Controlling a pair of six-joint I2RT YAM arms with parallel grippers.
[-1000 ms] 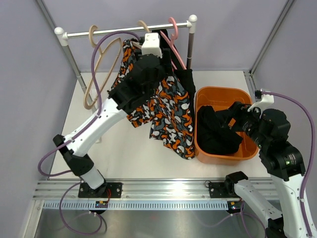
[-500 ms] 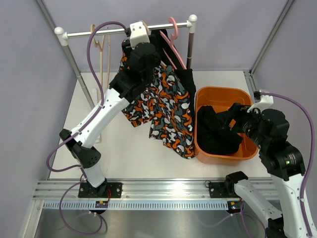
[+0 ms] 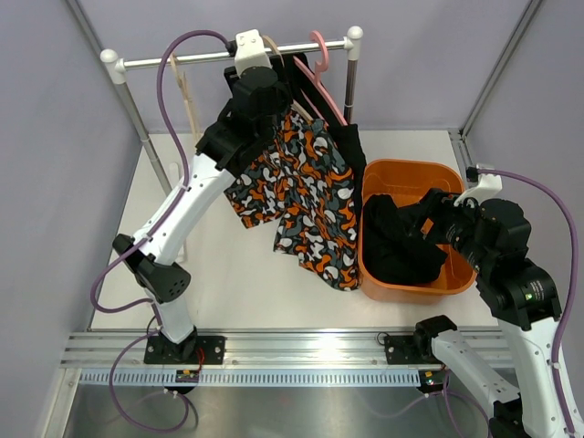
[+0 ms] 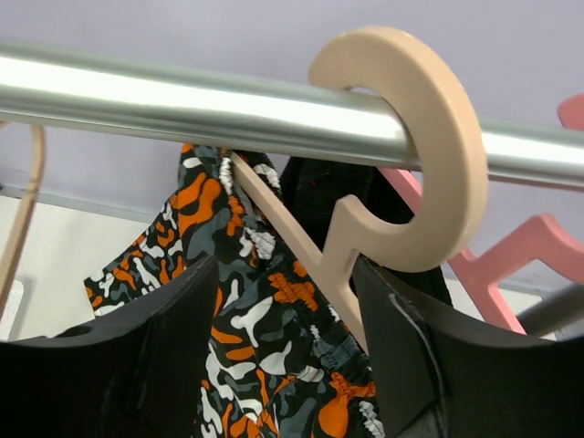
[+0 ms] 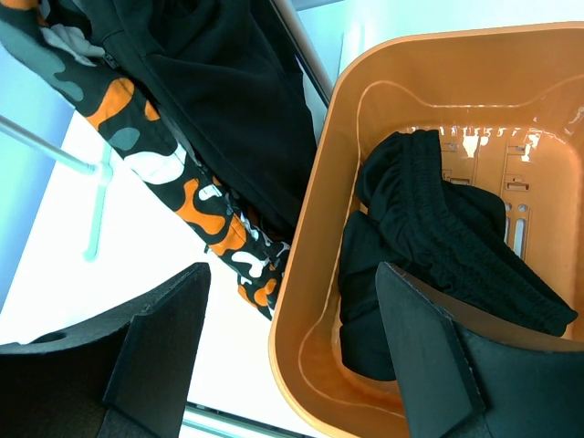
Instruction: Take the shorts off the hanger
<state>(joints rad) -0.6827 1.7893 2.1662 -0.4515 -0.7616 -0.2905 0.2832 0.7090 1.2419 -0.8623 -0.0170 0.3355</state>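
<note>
The patterned shorts (image 3: 306, 196) hang from a beige hanger (image 4: 411, 137) hooked over the metal rail (image 4: 182, 100). My left gripper (image 4: 287, 365) is open just below the rail, its fingers (image 4: 401, 347) either side of the hanger's neck and the shorts' waistband (image 4: 265, 338). A black pair of shorts (image 3: 345, 146) hangs behind on a pink hanger (image 3: 319, 55). Another black pair of shorts (image 5: 438, 246) lies in the orange basket (image 5: 310, 301). My right gripper (image 5: 292, 365) is open and empty above the basket.
An empty beige hanger (image 3: 187, 91) hangs at the rail's left end. The rack's posts (image 3: 137, 119) stand on the white table. Grey walls close in the left, back and right sides.
My left gripper has risen and moved back to the rail at the beige hanger's hook. The patterned shorts swung right. The empty hanger at the left turned edge-on. The right arm stayed still.
</note>
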